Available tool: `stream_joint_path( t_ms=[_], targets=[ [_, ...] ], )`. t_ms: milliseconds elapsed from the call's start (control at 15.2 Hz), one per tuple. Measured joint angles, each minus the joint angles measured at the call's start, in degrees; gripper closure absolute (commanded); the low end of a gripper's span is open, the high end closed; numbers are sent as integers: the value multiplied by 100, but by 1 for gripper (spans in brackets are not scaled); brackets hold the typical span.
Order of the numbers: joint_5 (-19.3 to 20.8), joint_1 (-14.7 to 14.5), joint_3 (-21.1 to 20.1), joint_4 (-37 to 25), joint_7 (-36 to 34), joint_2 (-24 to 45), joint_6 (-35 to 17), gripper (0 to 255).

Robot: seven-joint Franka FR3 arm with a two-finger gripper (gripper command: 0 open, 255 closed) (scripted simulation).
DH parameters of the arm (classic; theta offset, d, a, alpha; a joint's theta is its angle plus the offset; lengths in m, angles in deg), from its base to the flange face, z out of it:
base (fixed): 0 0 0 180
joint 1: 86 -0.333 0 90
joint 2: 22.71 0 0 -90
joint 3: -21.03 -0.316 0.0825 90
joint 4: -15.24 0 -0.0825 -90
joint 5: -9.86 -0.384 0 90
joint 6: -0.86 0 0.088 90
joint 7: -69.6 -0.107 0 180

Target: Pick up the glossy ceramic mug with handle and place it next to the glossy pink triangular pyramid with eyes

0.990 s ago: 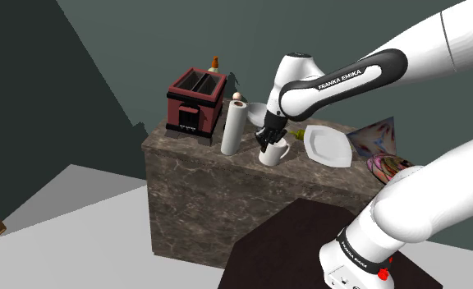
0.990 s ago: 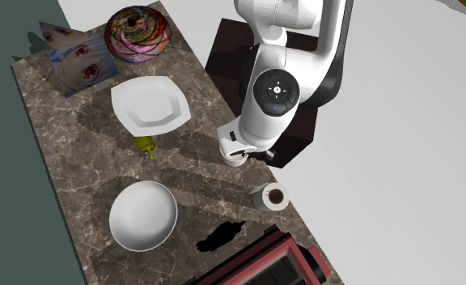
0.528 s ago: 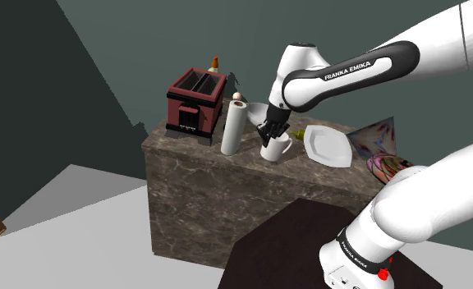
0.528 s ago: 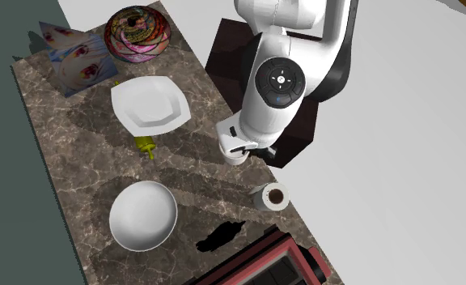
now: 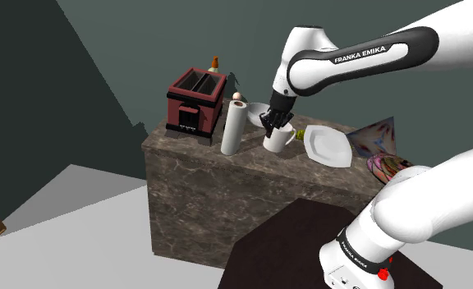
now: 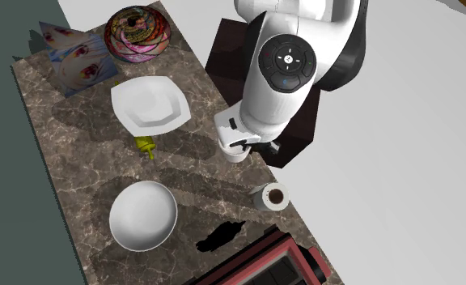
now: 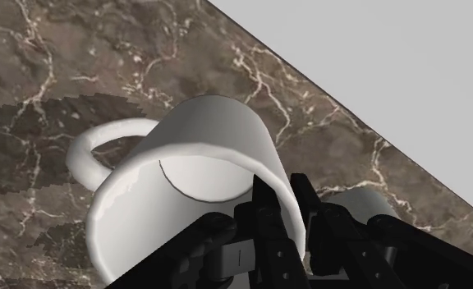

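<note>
We see the black gripper [image 5: 274,125] coming down from the white arm. Its two fingers [image 7: 268,213] are clenched on the wall of a glossy white mug [image 7: 185,176]. One finger reaches inside the rim and the other presses on the outside. The mug's open mouth faces the hand, and its looped handle [image 7: 103,148] is on the side away from the fingers.

Under the fingers lies a brown marbled counter [image 7: 62,49]. The mug is near the counter's front edge and seems raised a little off it, though we cannot tell for sure.

In the shoulder view, a white paper roll [image 5: 233,127] stands upright just beside the fingers, on that view's left. A dark red toaster [image 5: 195,105] stands further the same way.

On the other side of the fingers, a small yellow-green bottle [image 5: 300,133] lies near them on the counter. Past it is a white plate [image 5: 325,145] with an angled rim. In the second exterior view, a round white bowl [image 6: 143,214] sits across the counter from the fingers, toward the wall.

Well apart from the fingers, at the end of the counter beyond the plate, stands a pyramid [image 6: 78,65]. Its surface is pale with pink and blue colouring and printed eyes. Just beside it is a round thing [image 6: 137,32] covered in swirling colours. The plate lies between the held mug and the pyramid.
</note>
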Motion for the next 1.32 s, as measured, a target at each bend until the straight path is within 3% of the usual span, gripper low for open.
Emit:
stream_joint_path(
  t_ms=[1320],
  targets=[
    [-40,-10,29,-1234,97,-402,1634,255]
  ],
)
